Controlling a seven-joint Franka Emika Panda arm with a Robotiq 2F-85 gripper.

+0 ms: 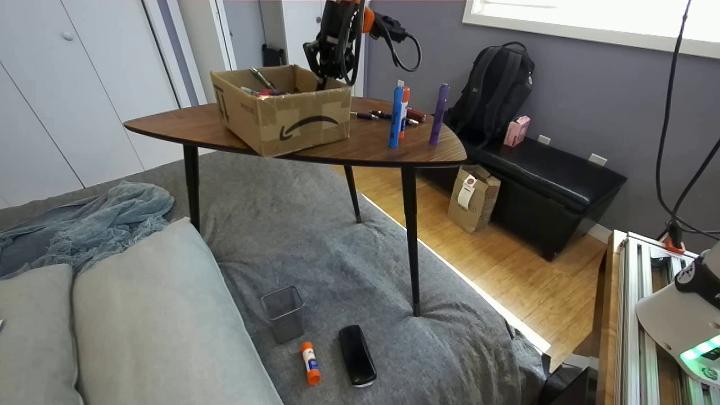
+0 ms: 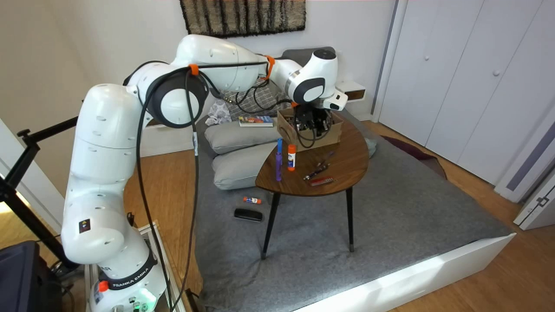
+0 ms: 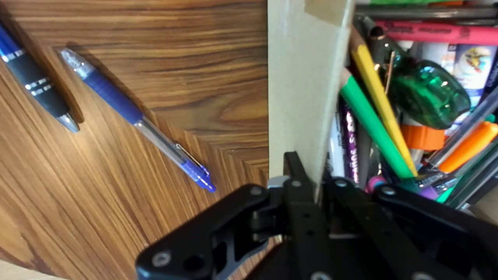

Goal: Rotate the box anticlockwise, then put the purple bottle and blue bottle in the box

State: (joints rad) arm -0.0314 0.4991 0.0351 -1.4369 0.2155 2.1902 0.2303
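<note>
A table is standing on the bed, and on it the box is resting, open side up. The gripper is hanging at one wall of it; the wrist view is making plain what the exterior views are hiding: the jaws are pinching that wall's top edge, one outside, one inside. It is also showing a green pencil lying beside a yellow pencil in the box, and two pens lying on the table.

The blue bottle is standing on the table, outside the box, showing whole in an exterior view; in an exterior view the purple bottle, upright there too, is covering its lower part. A glue stick is standing near them.

I am seeing the arm at full length only in an exterior view: it is standing tall from its base, stretching across above the bed, its wrist hanging over the box
</note>
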